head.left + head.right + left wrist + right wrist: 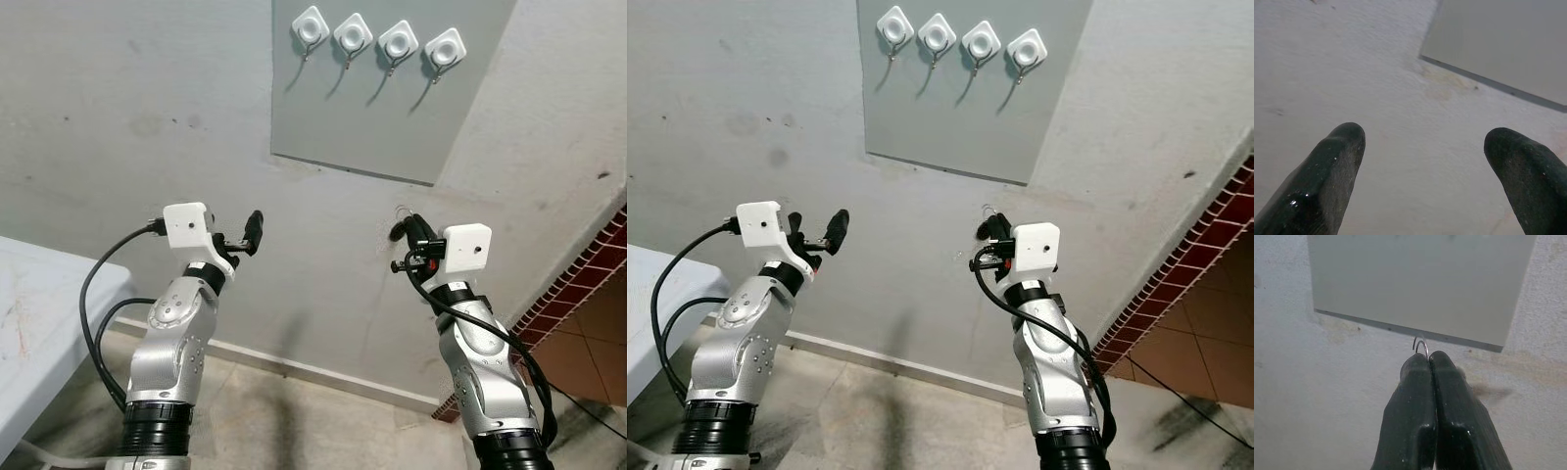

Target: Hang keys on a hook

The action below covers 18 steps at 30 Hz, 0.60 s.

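At the top centre of the left eye view a grey panel [392, 117] is fixed to a rough, pale wall [127, 127]. Along the panel's upper edge runs a row of four white hooks [377, 39], each a rounded square pad with a small metal hook hanging below it (all four are bare).

The right gripper [1429, 360] is raised in the lower right of the frame, below the panel's lower right corner and well under the hooks. Its two black fingers [1410, 416] are pressed tight together, and a thin loop of wire, the key ring [1421, 344], pokes out from between their tips. In the right wrist view the ring sits just in front of the panel's bottom edge. The keys themselves cannot be made out; in the left eye view only a faint glint of the ring shows above the fingers, near the middle right of the frame.

The left gripper [245, 238] is held up in the lower left of the frame, below and to the left of the panel. Its fingers [1327, 181] stand wide apart with nothing between them, pointing at bare wall beside the panel's lower left corner.

A white table [39, 323] juts in at the far lower left, and a strip of red brick tile [578, 284] runs along the right edge.
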### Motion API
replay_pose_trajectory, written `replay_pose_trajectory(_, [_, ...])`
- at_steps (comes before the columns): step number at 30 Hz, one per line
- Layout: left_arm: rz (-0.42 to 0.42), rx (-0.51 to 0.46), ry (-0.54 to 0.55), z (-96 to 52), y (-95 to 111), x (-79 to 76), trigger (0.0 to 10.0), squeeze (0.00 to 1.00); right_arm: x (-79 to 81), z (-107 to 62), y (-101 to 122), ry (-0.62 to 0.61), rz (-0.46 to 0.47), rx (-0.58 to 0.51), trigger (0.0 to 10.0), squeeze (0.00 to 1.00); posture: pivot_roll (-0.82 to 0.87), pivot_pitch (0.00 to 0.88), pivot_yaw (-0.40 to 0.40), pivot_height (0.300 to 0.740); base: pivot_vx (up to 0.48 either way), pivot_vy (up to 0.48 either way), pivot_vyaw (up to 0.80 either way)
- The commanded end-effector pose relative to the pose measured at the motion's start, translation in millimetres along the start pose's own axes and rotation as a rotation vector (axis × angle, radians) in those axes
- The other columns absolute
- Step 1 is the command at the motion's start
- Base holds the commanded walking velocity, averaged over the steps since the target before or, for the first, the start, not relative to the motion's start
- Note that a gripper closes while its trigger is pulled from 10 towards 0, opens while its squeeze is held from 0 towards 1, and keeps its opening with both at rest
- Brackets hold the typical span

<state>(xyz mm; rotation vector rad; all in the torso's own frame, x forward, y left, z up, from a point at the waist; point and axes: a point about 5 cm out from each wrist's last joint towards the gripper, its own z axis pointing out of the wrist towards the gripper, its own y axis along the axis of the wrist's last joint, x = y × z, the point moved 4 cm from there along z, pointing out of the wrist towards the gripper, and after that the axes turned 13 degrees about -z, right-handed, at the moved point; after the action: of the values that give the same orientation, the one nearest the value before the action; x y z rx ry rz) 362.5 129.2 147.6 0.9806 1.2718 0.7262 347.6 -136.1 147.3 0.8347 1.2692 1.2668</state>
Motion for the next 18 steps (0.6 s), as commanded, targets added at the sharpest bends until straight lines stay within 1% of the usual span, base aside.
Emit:
replay_pose_trajectory(1, [0.046,0.008,-0.062,1.9,4,-13.7,10.0,0.0,-4.2,2.3,6,-0.003,-0.008,-0.025,10.0,0.0,0.01,0.0,-0.047,0.715,0.0,0.0,0.0])
replay_pose_trajectory(3, [0.079,0.015,-0.102,1.8,4,-20.9,10.0,0.0,-3.7,3.9,8,0.004,-0.01,-0.032,10.0,0.0,0.01,0.0,-0.047,0.715,0.0,0.0,0.0])
replay_pose_trajectory(4, [0.082,0.015,-0.11,1.7,5,-22.3,10.0,0.0,-3.7,4.2,9,0.005,-0.01,-0.033,10.0,0.0,0.01,0.0,-0.047,0.715,0.0,0.0,0.0])
replay_pose_trajectory(6, [0.085,0.022,-0.119,2.2,5,-24.3,10.0,0.0,-3.2,5.6,10,0.011,-0.013,-0.038,10.0,0.0,0.01,0.0,-0.046,0.715,0.0,0.0,0.0])
replay_pose_trajectory(9, [0.112,0.033,-0.134,4.4,5,-27.8,10.0,0.0,-0.7,12.2,16,0.036,-0.016,-0.063,10.0,0.0,0.01,0.0,-0.041,0.715,0.0,0.0,0.0])
replay_pose_trajectory(11, [0.111,0.036,-0.135,5.0,4,-28.3,10.0,0.0,1.3,16.2,21,0.055,-0.013,-0.081,10.0,0.0,0.0,0.0,-0.035,0.715,0.0,0.0,0.0])
replay_pose_trajectory(12, [0.111,0.039,-0.141,5.5,4,-30.2,10.0,0.0,2.4,21.0,26,0.067,-0.011,-0.098,10.0,0.0,0.0,0.0,-0.032,0.715,0.0,0.0,0.0])
replay_pose_trajectory(13, [0.111,0.039,-0.141,5.5,4,-30.2,10.0,0.0,2.4,21.0,26,0.067,-0.011,-0.098,10.0,0.0,0.0,0.0,-0.032,0.715,0.0,0.0,0.0])
replay_pose_trajectory(16, [0.118,0.048,-0.204,5.4,5,-45.3,10.0,0.0,4.9,35.3,40,0.103,-0.002,-0.148,10.0,0.0,0.0,0.0,-0.028,0.715,0.0,0.0,0.0])
replay_pose_trajectory(17, [0.118,0.048,-0.204,5.4,5,-45.3,10.0,0.0,4.9,35.3,40,0.103,-0.002,-0.148,10.0,0.0,0.0,0.0,-0.028,0.715,0.0,0.0,0.0])
replay_pose_trajectory(18, [0.116,0.049,-0.216,5.7,5,-48.5,10.0,0.0,5.7,37.8,43,0.113,-0.001,-0.159,10.0,0.0,0.0,0.0,-0.028,0.715,0.0,0.0,0.0])
